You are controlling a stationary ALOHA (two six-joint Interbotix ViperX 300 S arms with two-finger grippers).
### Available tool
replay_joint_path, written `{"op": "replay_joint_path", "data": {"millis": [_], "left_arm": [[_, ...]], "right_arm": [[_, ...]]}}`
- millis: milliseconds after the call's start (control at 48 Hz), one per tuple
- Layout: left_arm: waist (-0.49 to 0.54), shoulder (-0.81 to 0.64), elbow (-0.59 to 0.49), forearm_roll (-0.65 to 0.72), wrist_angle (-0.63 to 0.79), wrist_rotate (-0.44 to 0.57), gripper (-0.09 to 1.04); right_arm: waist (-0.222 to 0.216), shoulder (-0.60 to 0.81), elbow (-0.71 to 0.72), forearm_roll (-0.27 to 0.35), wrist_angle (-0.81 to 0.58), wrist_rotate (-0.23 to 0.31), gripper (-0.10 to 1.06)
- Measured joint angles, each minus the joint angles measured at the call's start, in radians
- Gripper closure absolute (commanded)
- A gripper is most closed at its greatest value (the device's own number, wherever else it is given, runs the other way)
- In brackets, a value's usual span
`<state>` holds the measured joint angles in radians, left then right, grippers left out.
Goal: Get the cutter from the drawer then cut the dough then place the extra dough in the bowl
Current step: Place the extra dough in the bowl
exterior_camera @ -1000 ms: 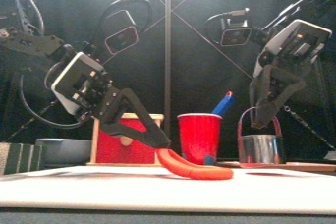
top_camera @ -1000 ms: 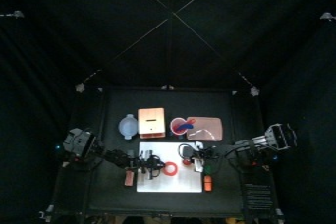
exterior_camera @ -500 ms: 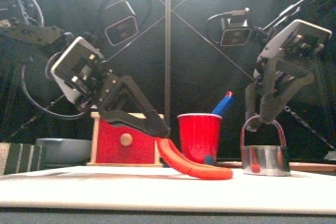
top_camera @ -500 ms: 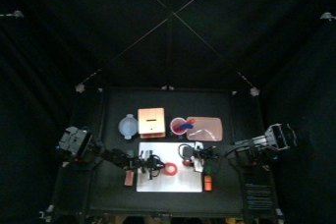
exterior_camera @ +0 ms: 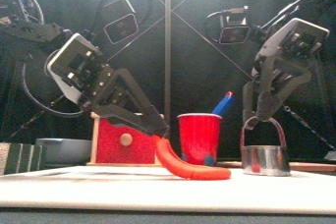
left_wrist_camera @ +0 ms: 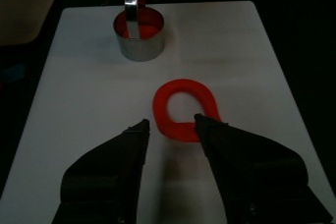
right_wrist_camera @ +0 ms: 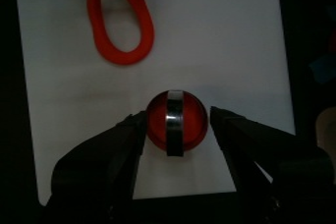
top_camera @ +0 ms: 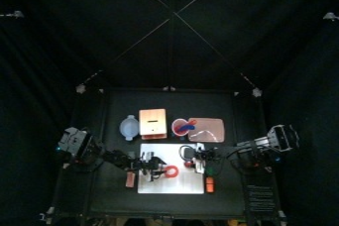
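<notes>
Red dough ring, near end stuck to left pincer

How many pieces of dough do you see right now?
2. One red ring on the white board, its end lifted, stuck to the left gripper; one round piece inside the metal cutter under the right gripper. No others show.

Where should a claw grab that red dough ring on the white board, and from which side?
Probably best at one narrow end, coming straight down from above. The dough ring is a thick loop with one end up off the cutting board; the curved end fits between two jaws. The left claw is open, with that end stuck to one finger and raised.
</notes>
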<state>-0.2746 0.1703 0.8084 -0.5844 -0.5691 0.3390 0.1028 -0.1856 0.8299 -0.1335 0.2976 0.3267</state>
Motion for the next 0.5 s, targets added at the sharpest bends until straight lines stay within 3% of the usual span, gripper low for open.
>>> {"op": "replay_joint_path", "data": {"millis": [271, 500], "left_arm": [[0.005, -0.041, -0.029, -0.178, 0.021, 0.002, 0.12], [0.006, -0.052, -0.043, -0.192, 0.086, 0.002, 0.12]], "right_arm": [[-0.002, 0.012, -0.003, 0.002, 0.000, 0.000, 0.09], [-0.005, 0.025, -0.006, 0.003, -0.006, 0.000, 0.09]]}}
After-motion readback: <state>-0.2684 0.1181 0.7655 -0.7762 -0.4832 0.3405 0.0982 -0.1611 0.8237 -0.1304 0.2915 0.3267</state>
